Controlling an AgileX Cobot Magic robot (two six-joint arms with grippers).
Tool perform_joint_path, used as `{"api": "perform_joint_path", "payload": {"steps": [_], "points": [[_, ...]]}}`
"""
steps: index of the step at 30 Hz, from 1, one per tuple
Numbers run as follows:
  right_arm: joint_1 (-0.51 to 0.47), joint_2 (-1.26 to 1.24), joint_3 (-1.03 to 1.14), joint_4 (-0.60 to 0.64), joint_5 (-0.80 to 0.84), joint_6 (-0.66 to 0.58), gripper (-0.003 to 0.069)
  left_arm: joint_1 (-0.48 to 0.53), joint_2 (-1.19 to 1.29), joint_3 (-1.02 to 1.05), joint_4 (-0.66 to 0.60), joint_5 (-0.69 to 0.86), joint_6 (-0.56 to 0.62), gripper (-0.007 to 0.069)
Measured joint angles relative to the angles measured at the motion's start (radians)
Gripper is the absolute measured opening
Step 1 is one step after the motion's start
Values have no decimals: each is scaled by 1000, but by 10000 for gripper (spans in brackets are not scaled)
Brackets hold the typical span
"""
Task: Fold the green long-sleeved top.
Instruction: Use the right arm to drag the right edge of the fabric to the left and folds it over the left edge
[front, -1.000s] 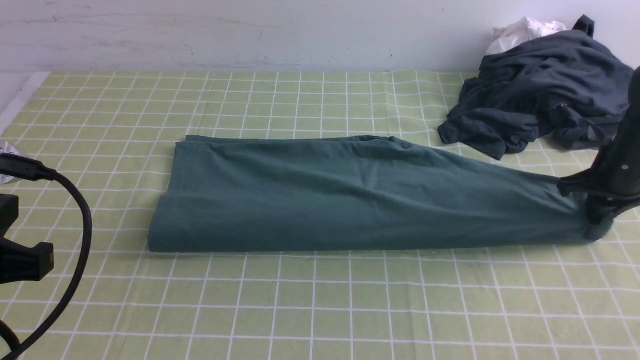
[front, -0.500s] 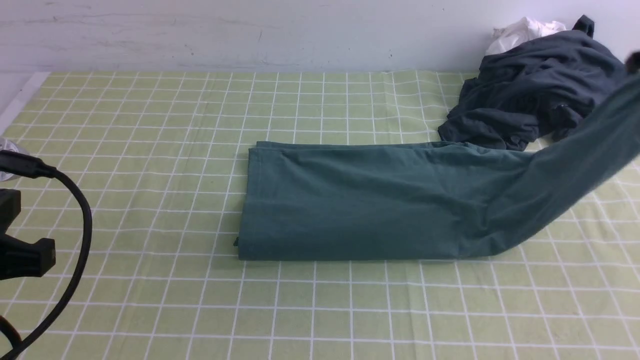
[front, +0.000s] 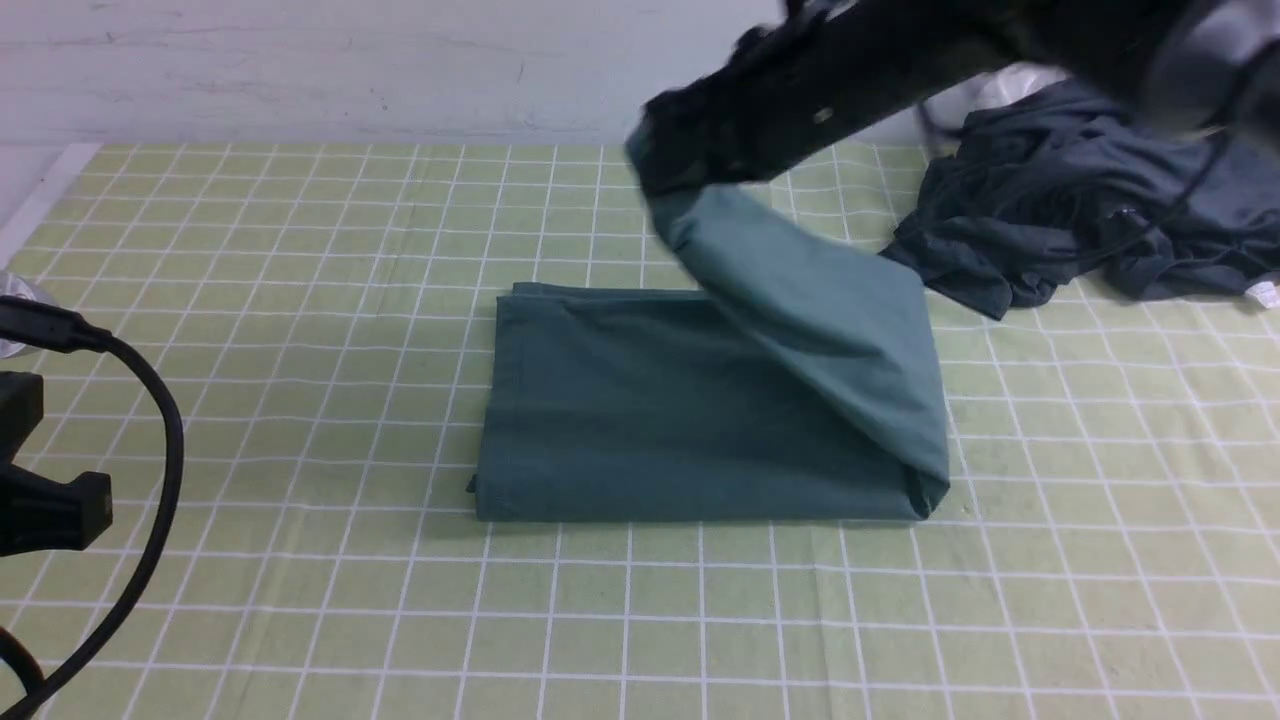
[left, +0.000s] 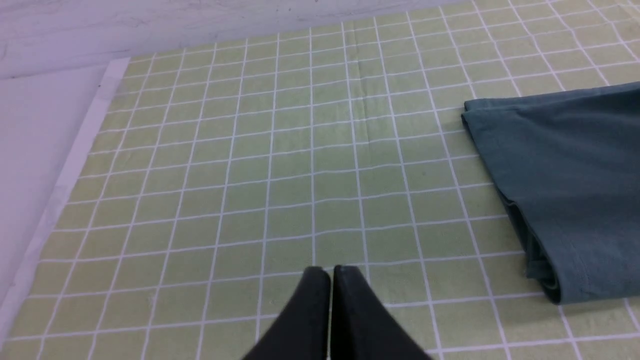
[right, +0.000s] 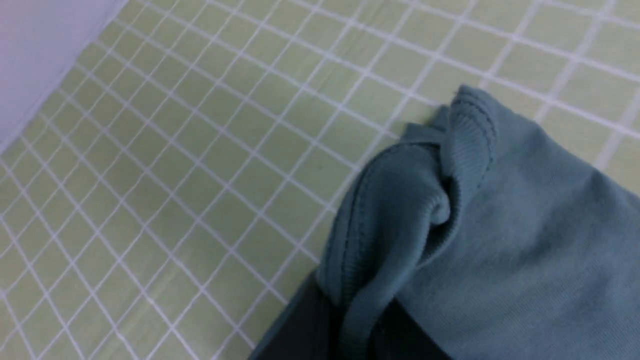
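Mid-table, folded flat into a band, right end raised and draped back over the rest: green top (front: 680, 420). Soft, light, limp; likely to sag and slip, so best taken at ribbed collar or hem. Pinched at the sleeve ends by right gripper (front: 668, 172). Left gripper (left: 330, 272) pressed together, empty, well aside over checked tablecloth (front: 300, 250).

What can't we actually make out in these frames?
- Right gripper: motion-blurred in the front view; in the right wrist view the green long-sleeved top drapes over it.
- Left gripper: cut off by the front view's left edge; only the fingertips show in its wrist view.
- White cloth: mostly behind the blurred right arm, front view.
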Motion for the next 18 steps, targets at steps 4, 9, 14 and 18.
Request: {"api": "perform_joint_path", "payload": {"steps": [4,9,14,18], "points": [[64,97,0,22,-57,-58,53,0,0,0,-2,0,0,-4],[67,136,0,47,-77,-66,215,0,0,0,-2,7,0,-4],[56,114,0,52,-83,-67,316,0,0,0,-2,7,0,-4],[52,116,0,53,-83,-67,315,0,0,0,-2,7,0,-4]]}}
